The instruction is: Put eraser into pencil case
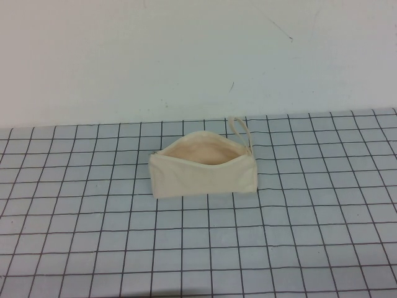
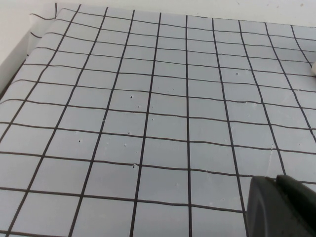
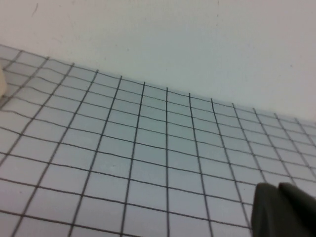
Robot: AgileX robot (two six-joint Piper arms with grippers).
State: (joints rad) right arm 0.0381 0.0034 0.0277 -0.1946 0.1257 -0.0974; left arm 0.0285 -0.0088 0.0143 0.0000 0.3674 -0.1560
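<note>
The pencil case (image 1: 203, 167) is a cream-white fabric pouch lying in the middle of the gridded mat, its zip open and its peach lining showing. Its loop strap (image 1: 240, 128) sticks out at the far right end. The eraser shows in no view. Neither arm shows in the high view. In the left wrist view, my left gripper (image 2: 276, 178) is shut and empty above bare mat. In the right wrist view, my right gripper (image 3: 277, 186) is shut and empty above bare mat. A sliver of cream shows at the frame edge in the left wrist view (image 2: 313, 69) and in the right wrist view (image 3: 1, 81).
The grey mat (image 1: 93, 236) with a black grid covers the table up to a white back wall (image 1: 186, 56). The mat's left edge meets a white border (image 2: 15, 44) in the left wrist view.
</note>
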